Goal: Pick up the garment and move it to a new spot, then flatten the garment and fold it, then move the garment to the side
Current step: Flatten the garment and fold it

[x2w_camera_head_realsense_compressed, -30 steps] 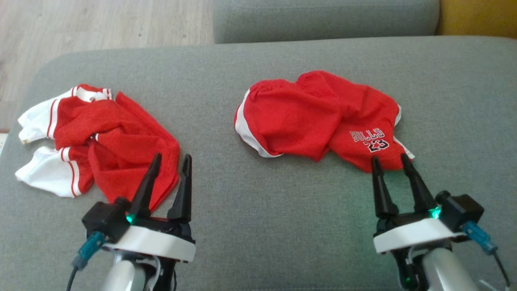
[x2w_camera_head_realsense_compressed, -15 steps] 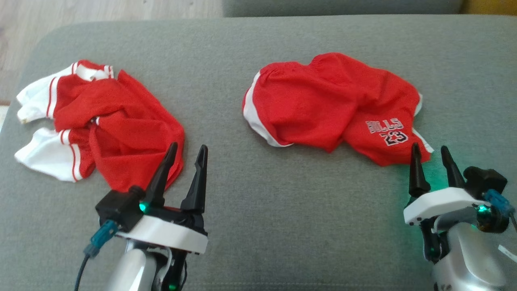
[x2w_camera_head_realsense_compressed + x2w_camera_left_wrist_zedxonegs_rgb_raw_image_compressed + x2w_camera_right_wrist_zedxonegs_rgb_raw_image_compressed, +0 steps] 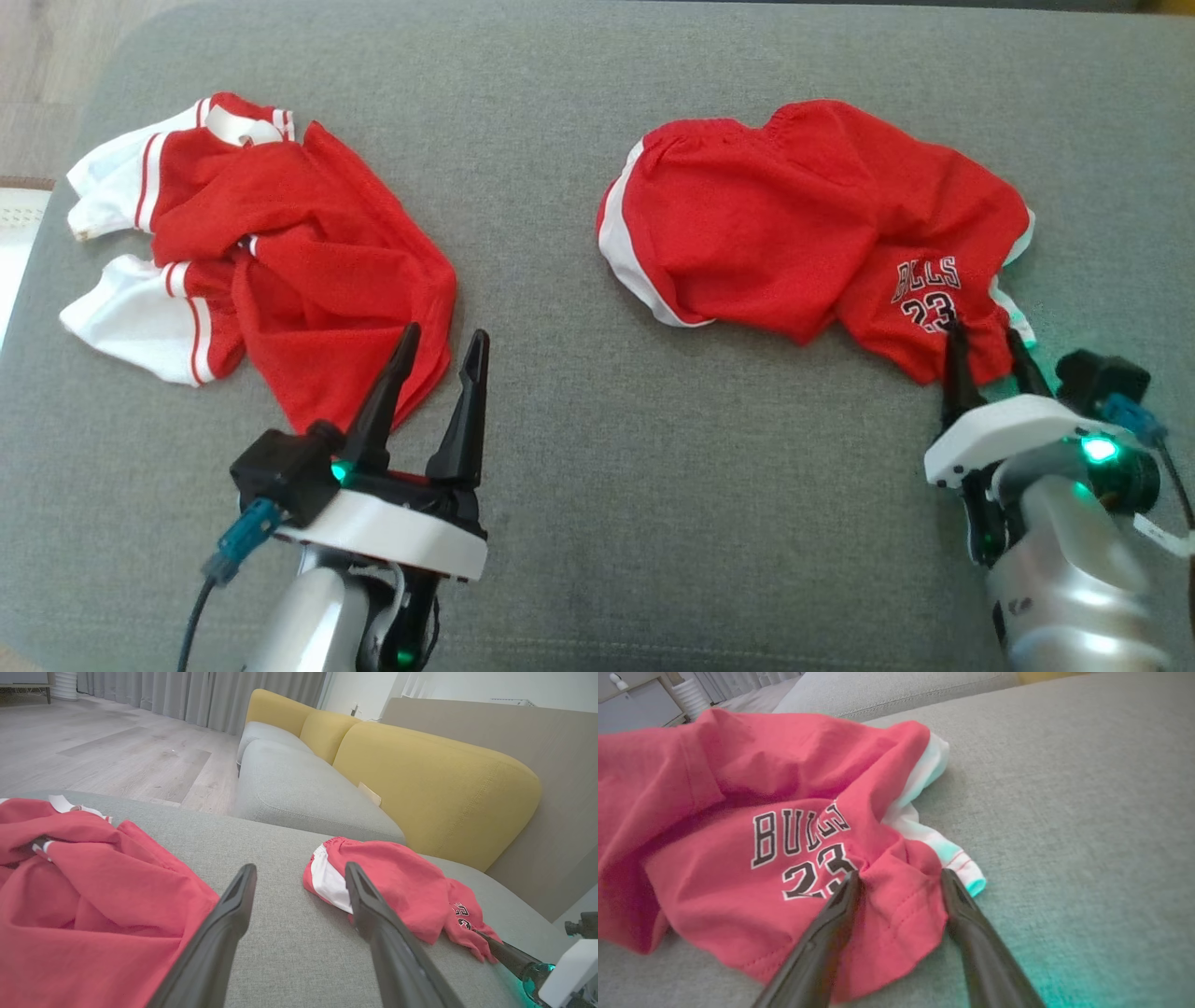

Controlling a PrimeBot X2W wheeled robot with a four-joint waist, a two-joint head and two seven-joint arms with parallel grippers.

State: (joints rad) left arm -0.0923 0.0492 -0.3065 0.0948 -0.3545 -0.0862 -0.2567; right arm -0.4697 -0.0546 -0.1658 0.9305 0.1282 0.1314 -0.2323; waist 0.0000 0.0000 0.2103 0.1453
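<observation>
Facing you: grey cushion [image 3: 579, 485] with two red garments well apart. Shorts [image 3: 794, 224], printed BULLS 23, lie on your right. Right gripper [image 3: 982, 332] straddles their near hem, jaws apart, cloth bunched between fingers [image 3: 818, 942]. Left gripper [image 3: 445, 332] hovers at edge of jersey [image 3: 308, 261], crumpled on your left, jaws wide apart.

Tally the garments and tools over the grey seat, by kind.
Garments: 2, shorts and shirt
Tools: 2, left tool and right tool
Total: 4
</observation>
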